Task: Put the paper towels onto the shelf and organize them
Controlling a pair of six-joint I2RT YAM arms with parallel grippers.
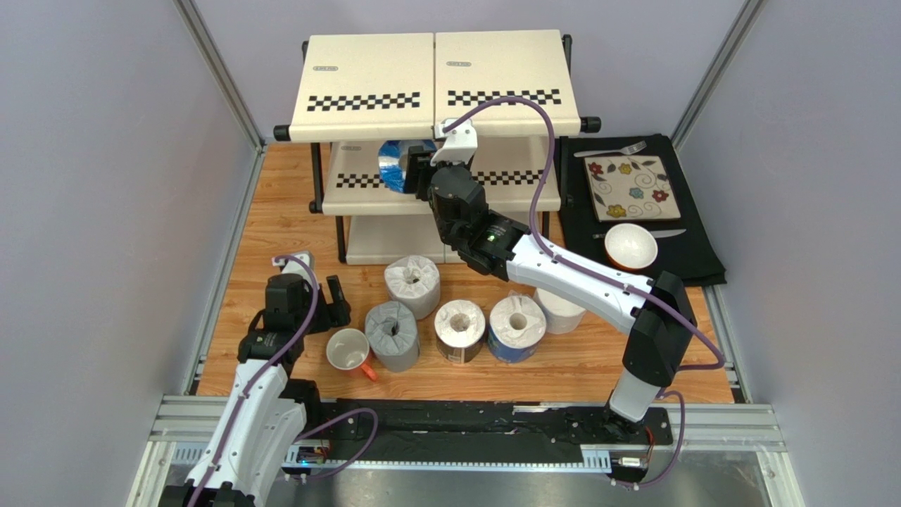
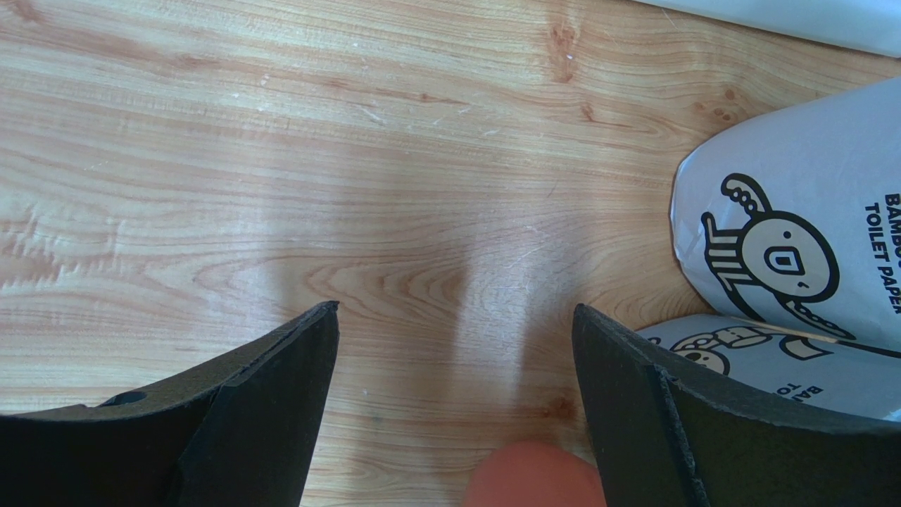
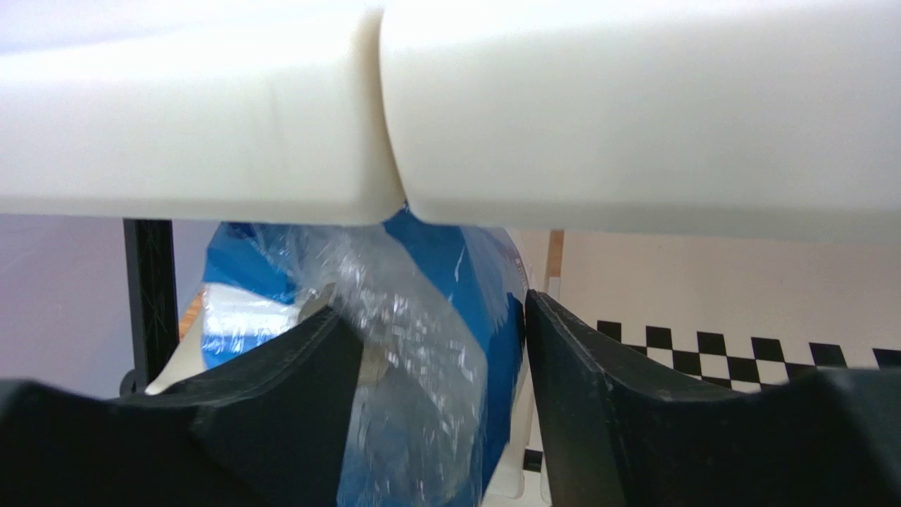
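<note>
The shelf (image 1: pixel 434 85) stands at the back of the wooden table. My right gripper (image 1: pixel 421 174) reaches under its top panel (image 3: pixel 635 106) to the middle tier. A blue-wrapped paper towel roll (image 3: pixel 444 285) sits between its fingers there, also visible from above (image 1: pixel 397 164). The jaws stand well open, with a thin gap at the right finger. On the table stand a white roll (image 1: pixel 411 283), a grey one (image 1: pixel 392 334), a dark-wrapped one (image 1: pixel 460 330), a blue-printed one (image 1: pixel 517 325) and another white one (image 1: pixel 561 312). My left gripper (image 2: pixel 455 349) hangs open over bare wood, left of the grey roll (image 2: pixel 804 222).
A white mug (image 1: pixel 347 350) with an orange handle (image 2: pixel 534 475) sits just below my left gripper. At the right, a black mat (image 1: pixel 693 248) holds a floral tile (image 1: pixel 629 188) and a white bowl (image 1: pixel 630 246). Grey walls close in both sides.
</note>
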